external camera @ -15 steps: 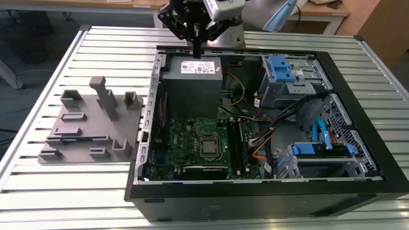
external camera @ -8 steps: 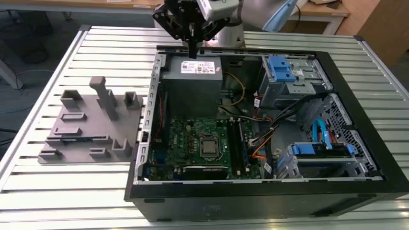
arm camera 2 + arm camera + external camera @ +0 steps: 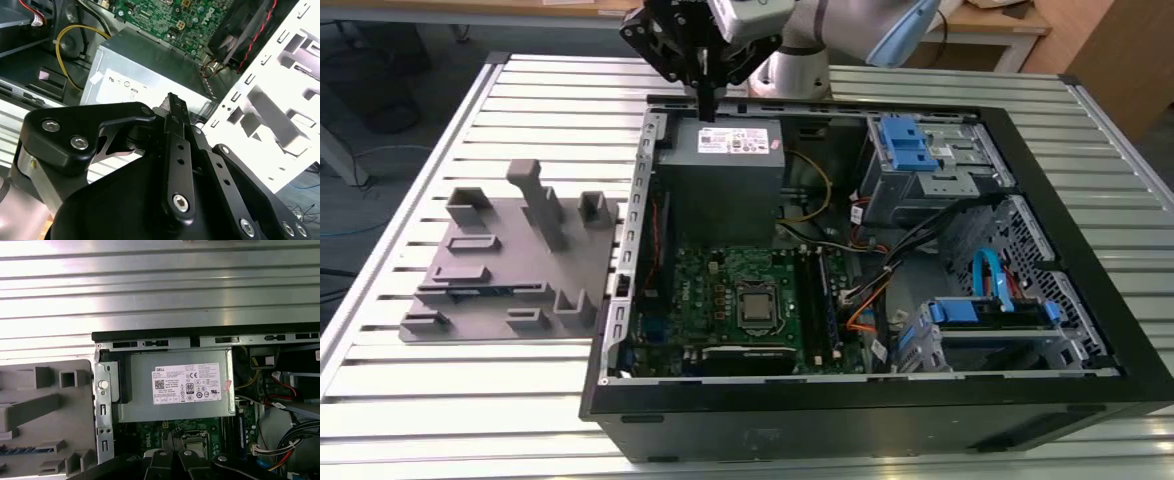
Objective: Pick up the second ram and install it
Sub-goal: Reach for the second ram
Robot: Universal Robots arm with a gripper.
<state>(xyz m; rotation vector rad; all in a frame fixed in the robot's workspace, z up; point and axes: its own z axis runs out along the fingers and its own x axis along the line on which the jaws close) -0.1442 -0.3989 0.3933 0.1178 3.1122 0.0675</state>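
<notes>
The second ram (image 3: 474, 291) was seen as a thin dark strip with bluish patches, lying flat in a low slot of the grey fixture (image 3: 520, 260) on the slatted metal bench (image 3: 480, 400), at the exterior view's left. In the first wrist view the same strip (image 3: 20, 450) was seen low in the fixture (image 3: 45, 405), beside the case wall. Nothing was touching it.

Further right in the exterior view, the end effector (image 3: 707, 112) was held above the far edge of the open computer case (image 3: 854, 420), just over the corner of the power supply (image 3: 720, 170) and well apart from the ram. Its fingers were pressed together, with nothing seen between them; in the second wrist view the closed tips (image 3: 172, 100) were seen against the grey power supply (image 3: 150, 70), with yellow wires (image 3: 75, 35) looping beside it.

Inside the case, the green motherboard (image 3: 720, 280) was laid below the power supply, with the processor socket (image 3: 757, 305) at its middle and the long black memory slots (image 3: 821, 300) just to the socket's right. Whether a stick was seated in them could not be told. Still further right, a drive cage with a blue bracket (image 3: 914, 150) and a blue cable (image 3: 987, 280) were seen.
</notes>
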